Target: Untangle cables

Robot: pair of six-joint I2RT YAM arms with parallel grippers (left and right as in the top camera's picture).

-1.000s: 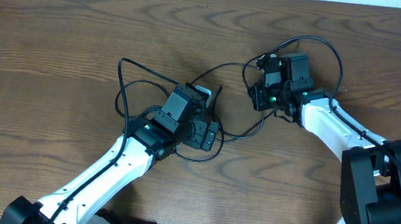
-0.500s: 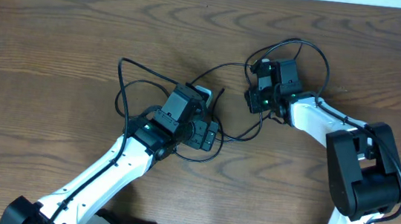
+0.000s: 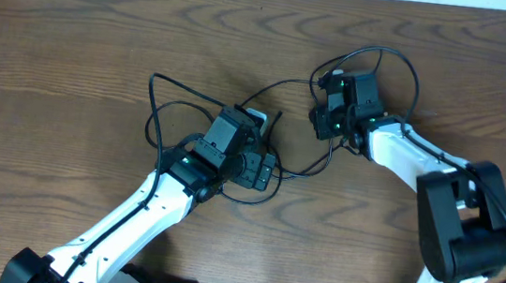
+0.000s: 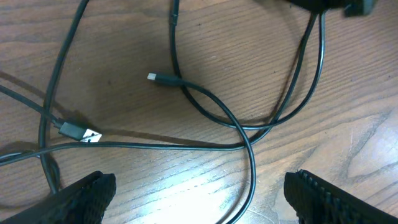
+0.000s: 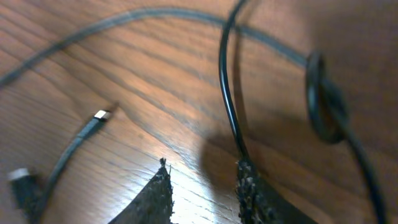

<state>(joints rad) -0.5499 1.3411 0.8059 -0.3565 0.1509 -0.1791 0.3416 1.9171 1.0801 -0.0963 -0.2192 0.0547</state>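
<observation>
The left gripper is being held wide open above the table, with nothing between its fingers. Black cables are being seen crossed directly beneath it, their ends partly cut off. To its right, the right gripper is being held slightly parted. A blurred strand is being seen beside one fingertip, contact unclear.

Dark wood-grain table. The left arm reaches in from the bottom-left, and the left gripper sits over a crossing of thin black cables near centre, with one loop lying on the wood to its left. The right arm bends in from the lower right, its right gripper over the far end of the same cords, another loop arcing around behind it. A small white piece shows just past the left gripper, and neither gripper's jaws can be read from above.
</observation>
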